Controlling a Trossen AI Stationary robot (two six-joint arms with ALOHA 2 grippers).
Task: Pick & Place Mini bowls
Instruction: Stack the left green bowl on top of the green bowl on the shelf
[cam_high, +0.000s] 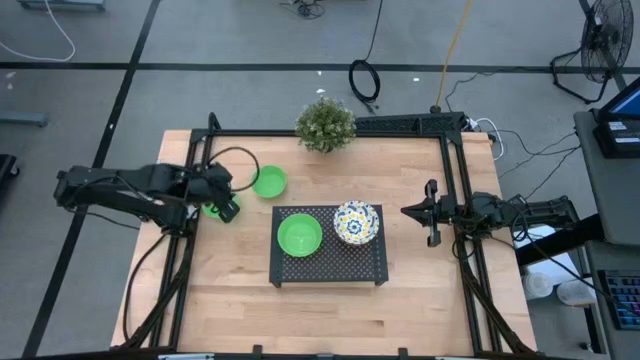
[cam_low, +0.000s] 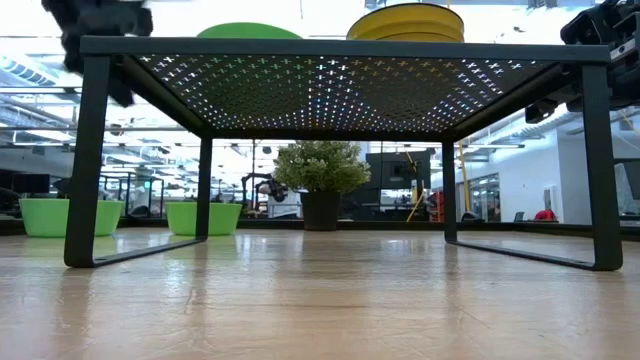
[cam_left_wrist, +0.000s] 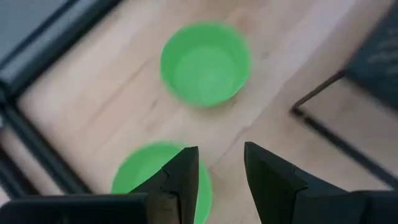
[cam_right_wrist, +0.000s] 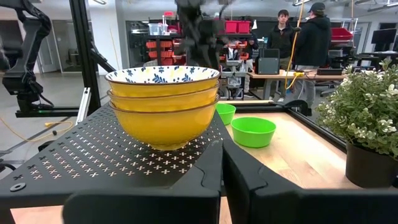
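The left gripper is hovering at the table's nine o'clock side, its jaws parted and grasping nothing, right over a green bowl that is peeking out beneath it. In the left wrist view the fingers are open well above that bowl. A second green bowl is sitting just beside it toward one o'clock. The plant is standing at the table's twelve o'clock edge. On the black rack at centre, a third green bowl is resting at nine o'clock and the stacked floral bowls at three o'clock. The right gripper is waiting at the table's three o'clock side, jaws clenched on nothing, pointing at the stack
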